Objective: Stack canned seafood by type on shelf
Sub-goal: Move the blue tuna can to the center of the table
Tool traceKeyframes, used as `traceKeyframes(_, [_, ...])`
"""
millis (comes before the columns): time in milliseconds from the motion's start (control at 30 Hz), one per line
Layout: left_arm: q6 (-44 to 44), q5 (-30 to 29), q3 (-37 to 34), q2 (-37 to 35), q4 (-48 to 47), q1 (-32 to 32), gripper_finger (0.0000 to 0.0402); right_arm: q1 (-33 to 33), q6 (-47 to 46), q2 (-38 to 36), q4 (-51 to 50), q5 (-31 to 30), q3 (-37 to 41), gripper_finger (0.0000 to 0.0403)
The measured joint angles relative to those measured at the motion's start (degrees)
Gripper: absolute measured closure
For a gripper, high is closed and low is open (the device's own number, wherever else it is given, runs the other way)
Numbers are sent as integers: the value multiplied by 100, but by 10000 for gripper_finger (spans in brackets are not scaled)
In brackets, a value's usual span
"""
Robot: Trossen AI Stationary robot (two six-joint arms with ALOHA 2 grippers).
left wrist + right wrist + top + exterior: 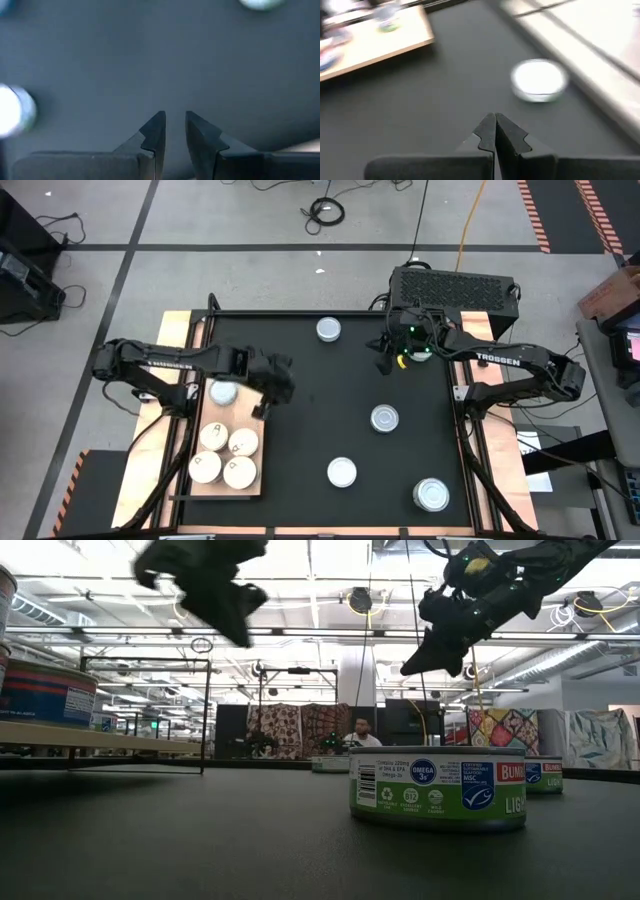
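The shelf (180, 465), a light wooden board, lies at the mat's near left. On it stand several cream-topped cans (213, 437) and one silver-topped can (222, 392). Loose cans rest on the black mat: one at the far edge (328, 330), one mid-right (385, 418), one near the middle front (342, 472), and one at the near right (432, 494). My left gripper (283, 385) hangs above the mat beside the shelf's far end, with a narrow empty gap between its fingers (175, 125). My right gripper (384, 365) hangs shut over the far right, with a silver-topped can (539, 80) ahead of it.
A black box (455, 288) stands beyond the mat's far right corner. In the low view a green-labelled can (438, 787) sits close in front, with another (540, 775) behind it. Bare mat lies between the two arms.
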State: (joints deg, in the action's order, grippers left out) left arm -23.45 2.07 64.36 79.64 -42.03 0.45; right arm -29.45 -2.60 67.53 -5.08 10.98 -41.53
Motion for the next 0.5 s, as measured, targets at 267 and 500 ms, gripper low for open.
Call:
traceKeyframes(267, [-149,753,0,1,1439,1213,324,-1082,-950,423,-1507,-1790,-905,403])
traceKeyframes(500, [28,1363,-752,-377,2901,1622,324,-2305,-848,2033,-2998,-2456,-2187,403])
